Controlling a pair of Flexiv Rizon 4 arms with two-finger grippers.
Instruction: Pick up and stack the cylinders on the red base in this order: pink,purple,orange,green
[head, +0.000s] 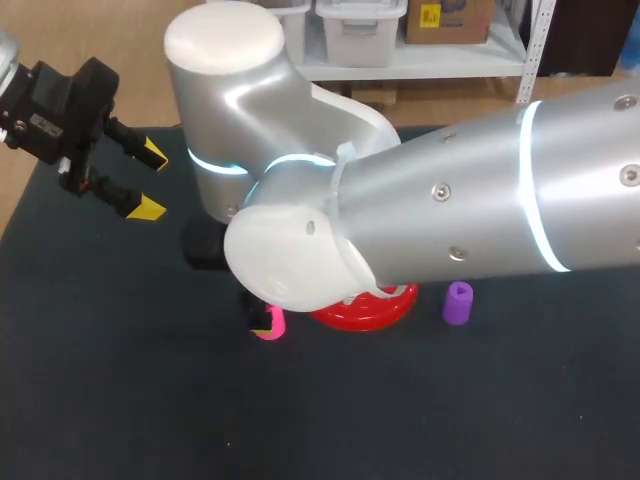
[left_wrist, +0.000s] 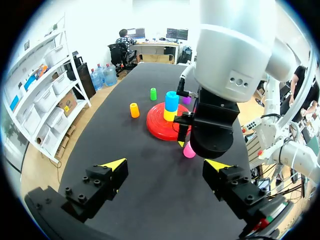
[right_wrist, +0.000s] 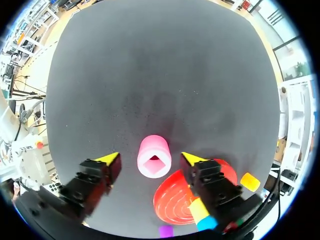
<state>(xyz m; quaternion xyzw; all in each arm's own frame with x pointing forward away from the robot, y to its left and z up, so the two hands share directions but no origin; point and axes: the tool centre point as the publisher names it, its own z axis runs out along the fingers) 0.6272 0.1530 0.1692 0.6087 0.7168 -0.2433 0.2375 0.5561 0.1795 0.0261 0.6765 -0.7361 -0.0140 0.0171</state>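
The pink cylinder (right_wrist: 154, 157) stands upright on the dark table between the fingers of my right gripper (right_wrist: 150, 160), which is open with a gap on each side. Just beside it lies the red base (right_wrist: 175, 197), carrying a yellow cylinder (left_wrist: 170, 115) with a blue one (left_wrist: 171, 101) on top. The purple cylinder (head: 458, 303) stands right of the base. Beyond the base are the orange cylinder (left_wrist: 134, 110) and the green cylinder (left_wrist: 153, 94). My left gripper (head: 140, 180) hangs open and empty over the table's far left.
My right arm (head: 450, 200) reaches across the middle of the table and hides much of the base and the things behind it in the head view.
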